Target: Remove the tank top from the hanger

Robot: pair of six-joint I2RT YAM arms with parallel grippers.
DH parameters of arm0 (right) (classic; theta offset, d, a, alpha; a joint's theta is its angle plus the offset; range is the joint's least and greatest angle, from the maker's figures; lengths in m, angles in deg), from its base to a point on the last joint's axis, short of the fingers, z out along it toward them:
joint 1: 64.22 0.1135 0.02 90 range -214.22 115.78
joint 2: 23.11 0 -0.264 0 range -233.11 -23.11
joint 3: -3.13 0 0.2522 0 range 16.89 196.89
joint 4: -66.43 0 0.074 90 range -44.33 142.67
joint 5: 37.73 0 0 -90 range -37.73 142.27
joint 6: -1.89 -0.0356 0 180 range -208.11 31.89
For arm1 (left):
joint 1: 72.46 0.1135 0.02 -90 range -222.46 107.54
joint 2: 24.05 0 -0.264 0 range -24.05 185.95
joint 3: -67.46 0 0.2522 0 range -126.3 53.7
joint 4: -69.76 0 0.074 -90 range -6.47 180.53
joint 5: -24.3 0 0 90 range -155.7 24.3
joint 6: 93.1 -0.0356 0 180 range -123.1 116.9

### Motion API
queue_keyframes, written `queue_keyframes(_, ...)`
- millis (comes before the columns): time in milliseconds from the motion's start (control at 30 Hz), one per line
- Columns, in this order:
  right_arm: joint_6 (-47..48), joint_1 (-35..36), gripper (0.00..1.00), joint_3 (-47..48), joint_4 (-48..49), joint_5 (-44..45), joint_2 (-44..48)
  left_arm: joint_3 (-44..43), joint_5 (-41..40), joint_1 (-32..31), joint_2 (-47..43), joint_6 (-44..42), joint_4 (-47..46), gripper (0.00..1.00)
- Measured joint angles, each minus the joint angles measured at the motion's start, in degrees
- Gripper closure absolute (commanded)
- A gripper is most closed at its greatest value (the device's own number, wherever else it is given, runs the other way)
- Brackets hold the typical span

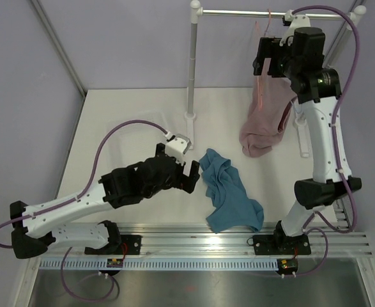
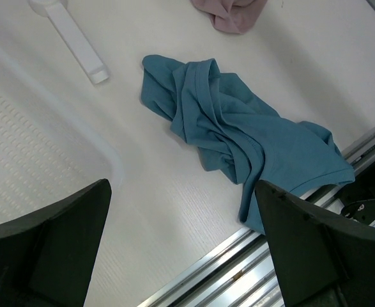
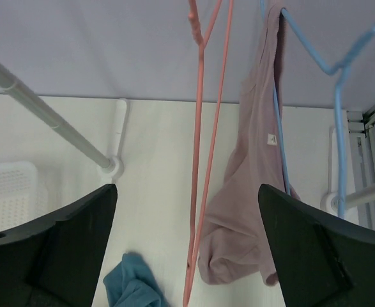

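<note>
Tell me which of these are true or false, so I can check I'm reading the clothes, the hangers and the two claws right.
1. The blue tank top lies crumpled on the table. True.
2. The pink hanger carries a garment. False: it hangs bare from the rail.
3. The pink top hangs on the blue hanger. True.
4. The left gripper is clamped on the tank top. False: it is open and empty, beside the cloth.
5. The right gripper is down at the table. False: it is up near the rail, open, by the pink hanger.
</note>
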Motion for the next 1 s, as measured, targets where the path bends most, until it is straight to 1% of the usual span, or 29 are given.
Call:
queue_keyframes(100, -0.79, 0.0, 0.0, -6.05, -0.13, -1.09, 8.63, -0.02, -0.24, -1.66, 3.78, -0.02, -2.03, 0.01)
queue_keyframes(200, -1.95, 0.0, 0.01, -15.32, -0.17, -3.3, 20.46, -0.9, -0.33, -3.39, 9.66, -0.04, -4.85, 0.01)
queue_keyframes(400, -5.42, 0.0, 0.01, -38.21, 2.78, -9.92, 46.75, -4.68, 1.79, -4.46, 25.35, -0.07, -10.93, 0.01)
queue_keyframes(500, -7.13, 0.0, 0.0, -47.15, 3.98, -13.29, 57.88, -8.46, 2.49, -4.46, 33.62, -0.04, -12.33, 0.01)
queue_keyframes(567, -8.11, 0.0, 0.0, -50.88, 4.26, -14.78, 62.42, -10.32, 2.89, -4.46, 38.18, 0.04, -13.18, 0.01)
queue_keyframes(633, -9.27, 0.0, 0.01, -54.6, 4.72, -16.17, 66.34, -10.84, 3.39, -4.46, 40.92, 0.42, -13.66, 0.01)
queue_keyframes(767, -10.51, 0.0, 0.0, -58.31, 4.52, -17.66, 70.29, -11.52, 3.8, -4.94, 46.36, 1.38, -14.21, 0.01)
queue_keyframes(867, -10.69, 0.0, 0.01, -58.53, 4.02, -17.64, 70.99, -12.9, 3.85, -5.88, 51.45, 2.16, -14.73, 0.1)
queue_keyframes(900, -10.67, 0.0, 0.0, -58.53, 3.67, -17.66, 70.97, -12.94, 3.89, -6.23, 52.72, 2.58, -14.86, 0.19)
queue_keyframes(933, -10.67, 0.0, 0.01, -58.53, 3.41, -17.66, 70.97, -12.94, 3.98, -6.45, 53.53, 2.91, -14.95, 0.24)
queue_keyframes(967, -10.67, 0.0, 0.0, -58.53, 3.23, -17.68, 70.97, -12.94, 4.2, -6.69, 54.03, 3.54, -15.63, 0.34)
queue_keyframes(1000, -10.67, 0.0, 0.0, -58.53, 3.23, -17.7, 70.99, -12.94, 4.37, -6.82, 54.03, 4.02, -16.24, 0.52)
